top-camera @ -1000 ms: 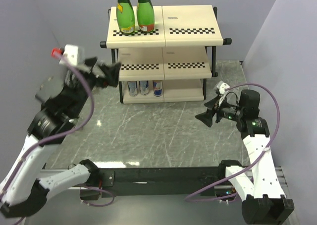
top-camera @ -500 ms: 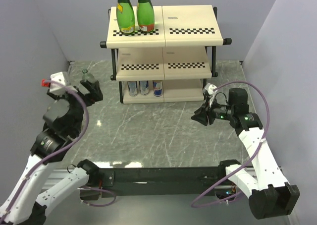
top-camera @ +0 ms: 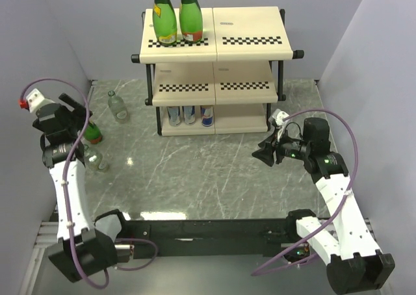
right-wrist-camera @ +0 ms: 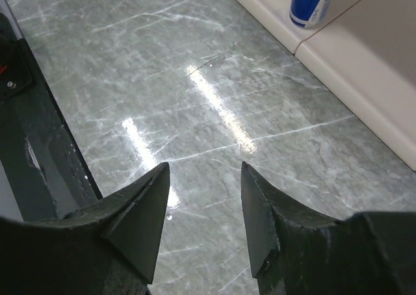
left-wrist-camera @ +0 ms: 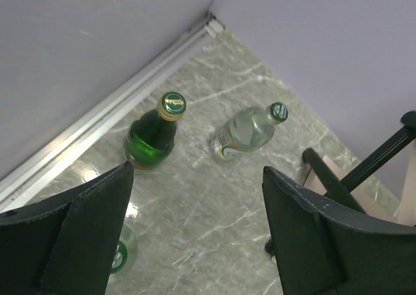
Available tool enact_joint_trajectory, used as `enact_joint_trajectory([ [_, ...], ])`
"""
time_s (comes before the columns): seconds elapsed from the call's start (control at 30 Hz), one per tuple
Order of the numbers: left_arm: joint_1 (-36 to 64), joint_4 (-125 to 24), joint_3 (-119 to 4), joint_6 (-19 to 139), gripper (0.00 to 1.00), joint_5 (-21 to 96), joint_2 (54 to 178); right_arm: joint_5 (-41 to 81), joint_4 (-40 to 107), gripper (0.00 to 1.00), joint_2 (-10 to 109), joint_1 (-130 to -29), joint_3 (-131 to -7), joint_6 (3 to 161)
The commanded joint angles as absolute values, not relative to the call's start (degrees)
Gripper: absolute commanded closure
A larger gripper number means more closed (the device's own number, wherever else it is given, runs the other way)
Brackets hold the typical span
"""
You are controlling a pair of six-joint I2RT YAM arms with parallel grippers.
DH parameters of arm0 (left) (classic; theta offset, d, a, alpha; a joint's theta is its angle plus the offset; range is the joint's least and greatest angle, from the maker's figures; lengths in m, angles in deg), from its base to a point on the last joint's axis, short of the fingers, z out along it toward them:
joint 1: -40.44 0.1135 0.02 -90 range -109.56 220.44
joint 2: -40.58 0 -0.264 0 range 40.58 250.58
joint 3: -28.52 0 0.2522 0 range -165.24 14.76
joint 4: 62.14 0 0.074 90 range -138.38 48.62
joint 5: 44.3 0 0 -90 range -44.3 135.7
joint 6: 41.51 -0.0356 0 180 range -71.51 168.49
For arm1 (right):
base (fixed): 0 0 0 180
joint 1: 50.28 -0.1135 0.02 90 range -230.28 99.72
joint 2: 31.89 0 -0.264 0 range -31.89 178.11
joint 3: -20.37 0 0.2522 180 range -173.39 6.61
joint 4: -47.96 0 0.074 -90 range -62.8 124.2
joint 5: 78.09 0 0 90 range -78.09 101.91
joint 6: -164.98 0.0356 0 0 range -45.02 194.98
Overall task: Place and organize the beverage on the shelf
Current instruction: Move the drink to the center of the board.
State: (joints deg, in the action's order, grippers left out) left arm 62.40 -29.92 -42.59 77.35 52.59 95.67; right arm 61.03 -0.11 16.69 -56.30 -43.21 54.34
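Gaping wide above the table's 9 o'clock side, the left gripper (left-wrist-camera: 198, 171) holds nothing. The right gripper (right-wrist-camera: 205, 168), out near 3 o'clock, is about half open and equally empty.

Under the left jaws wait a small green bottle (left-wrist-camera: 153, 136), a clear bottle (left-wrist-camera: 250, 129) toward its 3 o'clock, and a second clear bottle (left-wrist-camera: 123, 253), half hidden by a finger.

At 12 o'clock, the shelf (top-camera: 253, 45) already carries two tall green bottles (top-camera: 166, 22) on its top tier and cans (top-camera: 190, 115) on the bottom. The job looks partly done, with three bottles left to shelve.

The table (top-camera: 208, 171) is glossy grey-green veined stone, hemmed in by plain lilac-grey walls (top-camera: 364, 41).
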Motion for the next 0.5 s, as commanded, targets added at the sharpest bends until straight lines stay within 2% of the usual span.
enact_joint_trajectory([
  [0.0,63.56,-33.97,-42.99,78.29,0.15,47.43,98.06,61.48,1.06,0.45,15.66,-56.61,-45.15,54.50],
  [0.13,66.36,-34.75,-41.67,76.26,0.16,49.74,100.34,61.74,1.15,0.44,15.05,-56.61,-45.33,54.59],
  [0.47,68.66,-35.64,-46.68,69.23,0.22,44.29,112.64,63.24,1.06,0.44,14.25,-56.52,-45.33,54.94],
])
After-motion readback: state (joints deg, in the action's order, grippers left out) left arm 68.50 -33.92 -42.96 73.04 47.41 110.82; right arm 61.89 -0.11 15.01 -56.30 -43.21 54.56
